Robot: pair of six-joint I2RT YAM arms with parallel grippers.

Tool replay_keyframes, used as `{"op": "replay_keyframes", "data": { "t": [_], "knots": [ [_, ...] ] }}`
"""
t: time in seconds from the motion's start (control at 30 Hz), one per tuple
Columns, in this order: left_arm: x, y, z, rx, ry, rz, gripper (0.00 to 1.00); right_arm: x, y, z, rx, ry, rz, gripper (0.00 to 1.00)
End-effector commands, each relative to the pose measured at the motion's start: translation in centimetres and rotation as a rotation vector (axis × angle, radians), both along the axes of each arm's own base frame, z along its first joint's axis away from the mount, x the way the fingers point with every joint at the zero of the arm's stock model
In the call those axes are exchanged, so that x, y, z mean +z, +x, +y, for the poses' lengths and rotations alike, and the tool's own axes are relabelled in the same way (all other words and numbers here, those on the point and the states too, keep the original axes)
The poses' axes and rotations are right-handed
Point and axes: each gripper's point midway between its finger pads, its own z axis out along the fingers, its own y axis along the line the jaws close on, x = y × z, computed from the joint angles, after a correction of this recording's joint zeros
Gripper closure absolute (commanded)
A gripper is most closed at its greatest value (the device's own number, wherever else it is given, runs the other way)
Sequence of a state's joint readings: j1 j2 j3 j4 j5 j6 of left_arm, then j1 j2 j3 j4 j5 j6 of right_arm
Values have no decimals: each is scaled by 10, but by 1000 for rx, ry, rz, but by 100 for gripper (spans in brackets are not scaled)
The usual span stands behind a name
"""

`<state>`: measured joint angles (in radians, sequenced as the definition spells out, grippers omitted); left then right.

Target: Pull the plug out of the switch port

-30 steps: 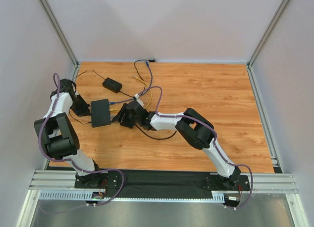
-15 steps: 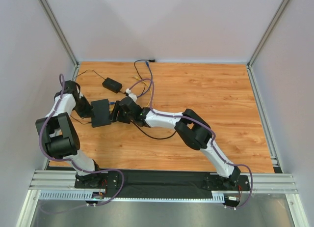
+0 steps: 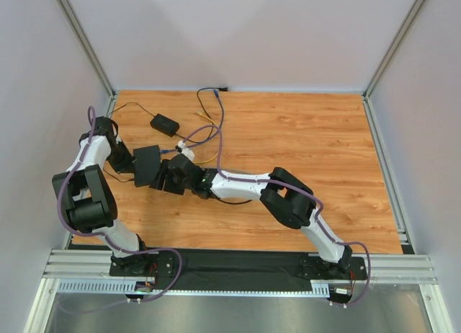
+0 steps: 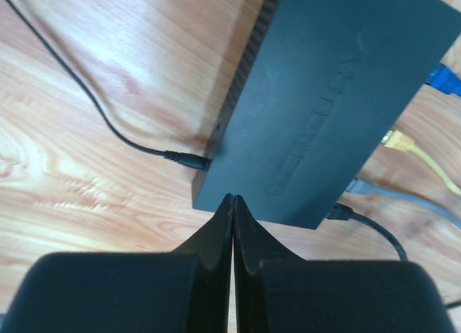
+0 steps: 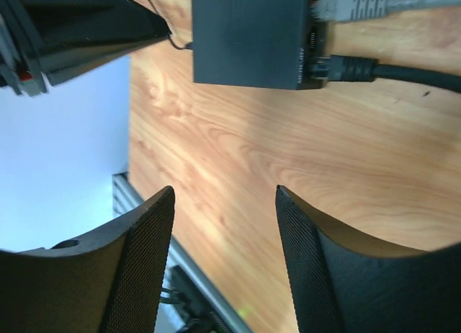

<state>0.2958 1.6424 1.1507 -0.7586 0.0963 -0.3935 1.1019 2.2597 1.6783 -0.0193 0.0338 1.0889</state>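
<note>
The switch (image 3: 148, 165) is a flat black box lying tilted at the table's left; it also fills the left wrist view (image 4: 324, 102) and shows in the right wrist view (image 5: 248, 34). Along its far edge sit a blue plug (image 4: 443, 79), a yellow plug (image 4: 396, 138), a grey plug (image 5: 338, 5) and a black plug (image 5: 346, 68). My left gripper (image 4: 232, 200) is shut, its tips just off the switch's near edge. My right gripper (image 5: 225, 196) is open over bare wood, just short of the port edge, with nothing between its fingers.
A small black power brick (image 3: 164, 124) lies behind the switch, its thin lead plugged into the switch's side (image 4: 184, 158). Loose blue, yellow and black cables (image 3: 212, 135) trail toward the back. The table's left rail (image 3: 109, 124) and wall are close by.
My right arm has stretched left, bringing its open gripper up to the switch's port side. The left gripper has closed in on the switch, which has not moved.
</note>
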Motion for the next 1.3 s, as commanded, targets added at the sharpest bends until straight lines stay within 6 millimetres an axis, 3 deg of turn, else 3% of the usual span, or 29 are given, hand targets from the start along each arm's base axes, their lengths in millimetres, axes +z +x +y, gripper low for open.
{"op": "replay_keyframes", "data": {
  "t": [0.0,0.2,0.37,0.57,0.7,1.27],
  "knots": [
    [20,1,8,-27,91,-18,100,34,18,7,-135,176,53,41],
    [17,5,-2,-63,71,-17,100,27,46,-17,-373,202,64,48],
    [13,8,-8,-87,41,-14,100,16,57,-17,-445,216,90,50],
    [10,7,-13,-105,32,-4,100,-11,75,-26,-534,218,95,54],
    [8,7,-12,-99,35,3,100,-24,78,-25,-529,224,117,55],
    [6,9,-17,-111,28,8,100,-33,67,-18,-487,198,128,53]
  ]
}}
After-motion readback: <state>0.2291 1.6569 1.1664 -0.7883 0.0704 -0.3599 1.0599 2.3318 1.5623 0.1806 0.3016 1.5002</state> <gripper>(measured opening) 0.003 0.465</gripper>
